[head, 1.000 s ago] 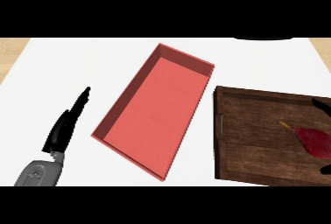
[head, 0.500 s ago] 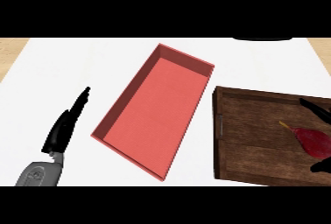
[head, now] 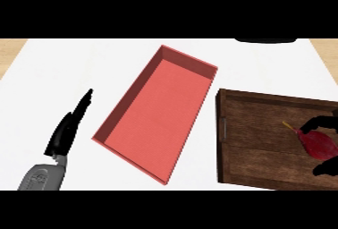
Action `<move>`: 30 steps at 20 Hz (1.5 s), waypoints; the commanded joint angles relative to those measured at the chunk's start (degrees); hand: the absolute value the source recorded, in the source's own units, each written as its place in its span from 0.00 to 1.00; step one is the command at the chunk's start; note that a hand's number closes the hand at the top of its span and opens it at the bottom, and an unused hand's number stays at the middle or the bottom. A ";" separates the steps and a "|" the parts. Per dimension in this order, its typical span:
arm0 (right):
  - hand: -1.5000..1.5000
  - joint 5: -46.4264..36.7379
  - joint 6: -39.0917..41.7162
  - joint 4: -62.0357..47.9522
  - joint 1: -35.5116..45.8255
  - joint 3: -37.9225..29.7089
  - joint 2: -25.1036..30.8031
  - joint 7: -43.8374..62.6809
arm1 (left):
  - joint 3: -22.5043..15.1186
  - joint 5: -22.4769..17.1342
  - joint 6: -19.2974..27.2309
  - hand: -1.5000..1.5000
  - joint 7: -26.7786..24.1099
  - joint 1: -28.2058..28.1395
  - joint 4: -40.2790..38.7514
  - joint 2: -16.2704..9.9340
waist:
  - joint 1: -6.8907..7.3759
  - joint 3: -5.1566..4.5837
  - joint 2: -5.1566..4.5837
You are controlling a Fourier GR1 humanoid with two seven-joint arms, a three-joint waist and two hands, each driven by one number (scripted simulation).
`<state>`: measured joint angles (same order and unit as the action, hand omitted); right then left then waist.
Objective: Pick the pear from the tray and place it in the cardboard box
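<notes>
Since a second ago, your right hand [head: 321,134] has come in from the counter's right edge and its black fingers now curl around the pear [head: 318,144], one above it and one below. Going left to right: your left hand [head: 68,129] rests open near the counter's [head: 59,67] left edge, fingers straight and holding nothing, unmoved. Next comes the red cardboard box [head: 158,114], a shallow slanted rectangle near the counter's middle, with nothing in it. Just right of it sits the dark wooden tray [head: 257,138], where the dark red pear lies close to the tray's right edge, stem pointing left. You'll find no readable writing or labels anywhere.
</notes>
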<state>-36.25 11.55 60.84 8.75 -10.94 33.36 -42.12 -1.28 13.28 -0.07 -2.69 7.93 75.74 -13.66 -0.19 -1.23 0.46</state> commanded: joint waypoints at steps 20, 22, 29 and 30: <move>1.00 -21.38 -12.78 10.66 9.89 9.78 -18.62 35.74 | -2.48 0.93 -3.35 0.50 0.79 1.76 2.54 0.32 | 7.84 -0.39 -0.85; 1.00 -24.57 -12.79 12.20 11.56 11.27 -21.05 41.29 | -2.65 1.11 -3.57 0.50 1.08 1.94 2.29 0.17 | 7.92 -0.30 -0.42; 1.00 -37.95 -13.05 15.79 21.81 15.73 -29.42 63.49 | -2.98 1.13 -3.93 0.50 1.48 2.77 1.06 0.55 | 7.93 -0.34 0.56; 1.00 -39.86 -12.84 15.86 23.15 16.40 -30.90 66.70 | -3.25 1.43 -3.78 0.50 1.73 2.92 1.34 0.67 | 8.08 -0.26 0.86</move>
<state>-69.62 -0.92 75.63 26.85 3.12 7.37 13.36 -4.21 14.45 -3.72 -1.27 10.50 77.40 -13.10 7.54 -1.74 0.88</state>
